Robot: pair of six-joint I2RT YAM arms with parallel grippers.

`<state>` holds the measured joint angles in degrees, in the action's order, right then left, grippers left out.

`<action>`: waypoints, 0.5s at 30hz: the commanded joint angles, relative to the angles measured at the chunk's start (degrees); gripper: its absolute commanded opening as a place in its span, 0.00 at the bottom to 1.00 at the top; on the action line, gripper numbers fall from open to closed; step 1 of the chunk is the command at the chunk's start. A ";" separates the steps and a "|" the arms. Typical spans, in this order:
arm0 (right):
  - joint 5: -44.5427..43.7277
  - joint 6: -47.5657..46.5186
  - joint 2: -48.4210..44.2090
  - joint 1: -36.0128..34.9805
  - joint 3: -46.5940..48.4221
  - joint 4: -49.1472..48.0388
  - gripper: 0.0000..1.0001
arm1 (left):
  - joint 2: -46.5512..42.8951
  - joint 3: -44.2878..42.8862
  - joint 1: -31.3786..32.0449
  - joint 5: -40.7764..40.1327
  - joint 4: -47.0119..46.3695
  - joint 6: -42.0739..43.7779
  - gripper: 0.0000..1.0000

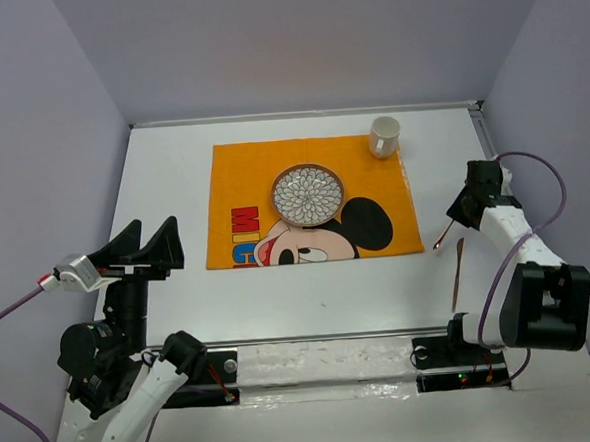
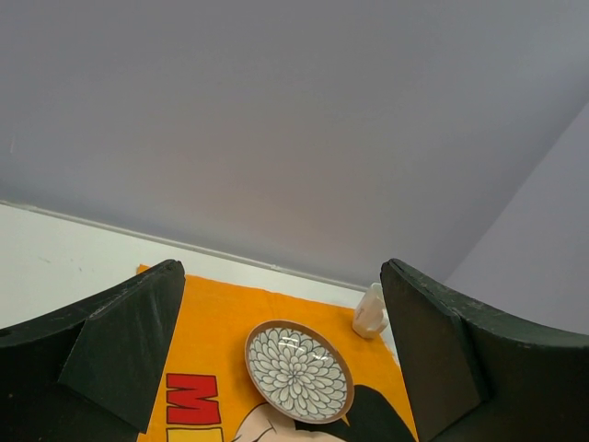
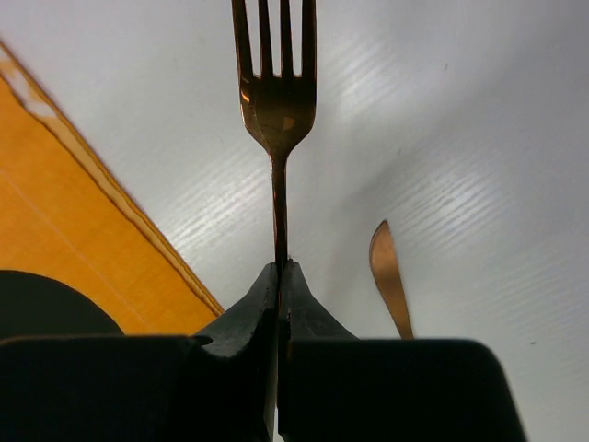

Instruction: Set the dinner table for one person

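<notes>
1. Gripping a slim copper-coloured metal fork [image 3: 276,110] by its handle, the right tool [image 3: 279,276] has its jaws pressed together on the stem, with the four tines pointing away from the wrist camera.
2. The fork is just off the right edge of the orange rectangular cloth mat [image 1: 242,179], close to the mat's near right corner. I cannot tell whether the fork touches the surface below it.
3. The large plain white matte rectangular table [image 1: 173,188] lies under the mat and extends beyond it on every side.
4. A second long, thin copper-coloured utensil [image 1: 457,271] lies flat on the table to the right of the mat, nearer the arm bases than the fork. It is a knife.
5. The mat carries a Mickey Mouse face and red, yellow and blue block letters. "MIC" can be read, and the rest is hidden.
6. A round plate with a brown rim and a white petal pattern [image 1: 307,195] sits on the mat, at about its middle.
7. A small white ceramic cup [image 1: 384,135] sits at the mat's far right corner.
8. The left tool [image 1: 153,240] is left of the mat, above the table, with its jaws spread wide and nothing between them.
</notes>
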<state>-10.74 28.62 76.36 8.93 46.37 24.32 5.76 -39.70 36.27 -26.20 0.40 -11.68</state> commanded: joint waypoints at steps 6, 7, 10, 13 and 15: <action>-3.76 -0.60 -4.20 -16.91 11.89 -2.78 0.00 | 2.76 0.24 -0.15 -0.61 -3.57 1.40 0.99; -3.59 0.11 -3.50 -21.19 14.16 -3.04 0.00 | 2.94 0.33 -0.32 -0.44 -3.57 1.40 0.99; -4.55 1.70 1.06 -30.68 19.70 -4.36 0.00 | 3.82 0.33 -1.11 -0.09 -3.74 1.40 0.99; -3.59 3.02 8.17 -39.12 24.45 -7.08 0.00 | 4.52 0.33 -1.73 -0.08 -3.92 1.40 0.99; -3.32 3.11 15.20 -42.66 30.60 -7.88 0.00 | 5.49 0.33 -2.43 0.44 -4.18 1.49 0.99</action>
<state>-14.15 30.00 82.74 -25.82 67.94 20.88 9.13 -39.70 35.07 -25.96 -0.19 -11.35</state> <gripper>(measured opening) 0.022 0.989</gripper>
